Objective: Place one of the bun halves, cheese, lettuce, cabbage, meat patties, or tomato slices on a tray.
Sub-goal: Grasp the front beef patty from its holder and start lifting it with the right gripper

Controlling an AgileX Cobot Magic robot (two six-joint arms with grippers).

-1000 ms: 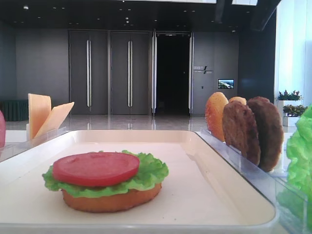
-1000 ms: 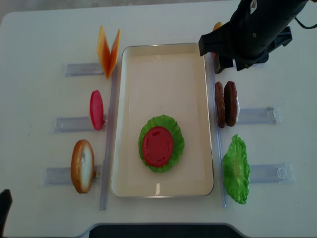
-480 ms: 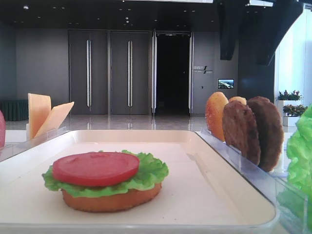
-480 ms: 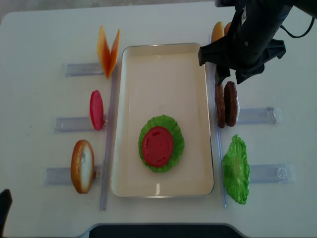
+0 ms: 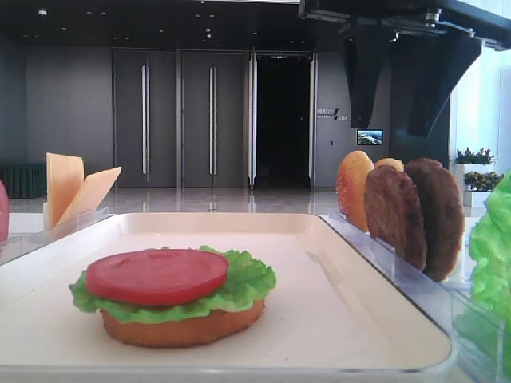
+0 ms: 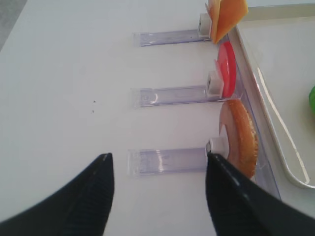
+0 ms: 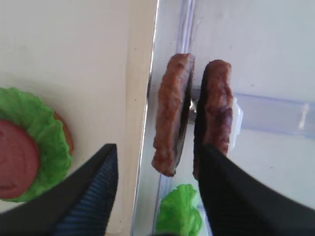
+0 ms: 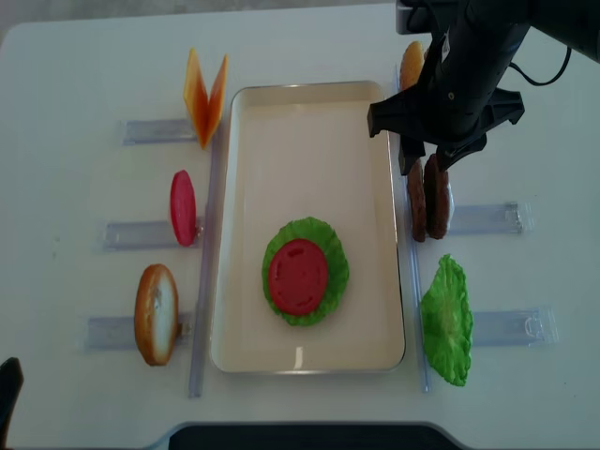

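Two brown meat patties (image 8: pixel 427 197) stand on edge in a clear holder just right of the cream tray (image 8: pixel 246 169). My right gripper (image 7: pixel 157 153) hangs open above them. Its left finger is over the tray rim, its right finger over the outer patty (image 7: pixel 216 113), and the inner patty (image 7: pixel 172 115) lies between them. From the low view both fingers (image 5: pixel 363 88) hover above the patties (image 5: pixel 415 211) without touching. On the tray lies a bun half topped with lettuce and a tomato slice (image 8: pixel 298 272). My left gripper (image 6: pixel 158 164) stands open over bare table beside a bun half (image 6: pixel 241 137).
Left of the tray, clear holders carry cheese (image 8: pixel 204 94), a tomato slice (image 8: pixel 183 207) and a bun half (image 8: pixel 156 313). On the right stand lettuce (image 8: pixel 447 321) and more bun halves (image 8: pixel 411 64). Clear rails (image 8: pixel 204 281) run along both long sides of the tray.
My right gripper has come toward the front of the table and lowered over the two patties, its fingers dropping into the low view. Everything else is unmoved.
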